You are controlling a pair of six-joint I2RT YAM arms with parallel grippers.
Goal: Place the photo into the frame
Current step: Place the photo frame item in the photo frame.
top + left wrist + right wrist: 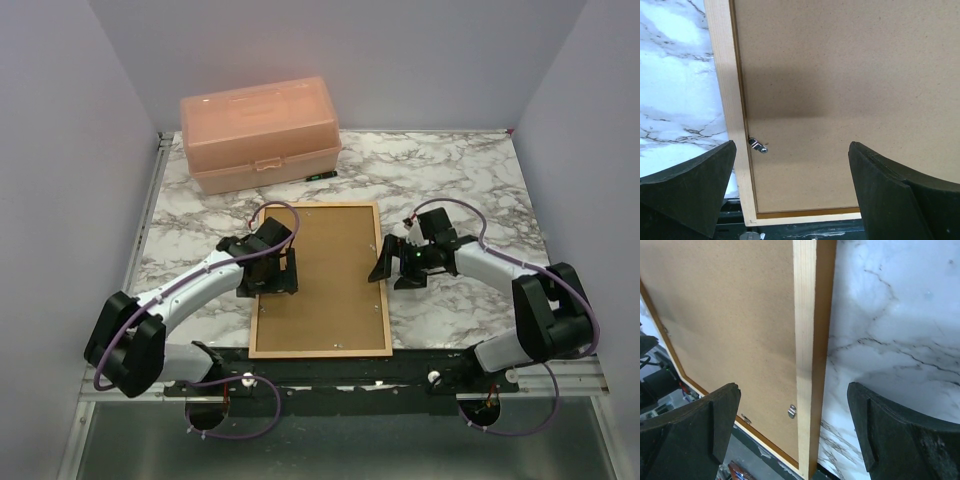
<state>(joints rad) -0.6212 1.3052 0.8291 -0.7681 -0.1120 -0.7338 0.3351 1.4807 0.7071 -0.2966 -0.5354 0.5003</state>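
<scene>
The frame (320, 353) lies face down in the middle of the marble desk (460, 170), between the two arms, with its long axis running from the near edge towards the back wall. The brown backing board (330, 280) sits inside it, uppermost. The photo is not in view. Going by the board seated within the rails, it is probably underneath, but that cannot be confirmed. The left pincer (268, 285) hangs over the frame's left rail and the right pincer (395, 272) over its right rail. Both are spread wide and pinch nothing. Each wrist view shows a small metal clip (758, 146) at the seam of rail and board, so the arms are probably placed there to work these fasteners. The pink plastic box (260, 130) stands close behind the frame, at the back left.
</scene>
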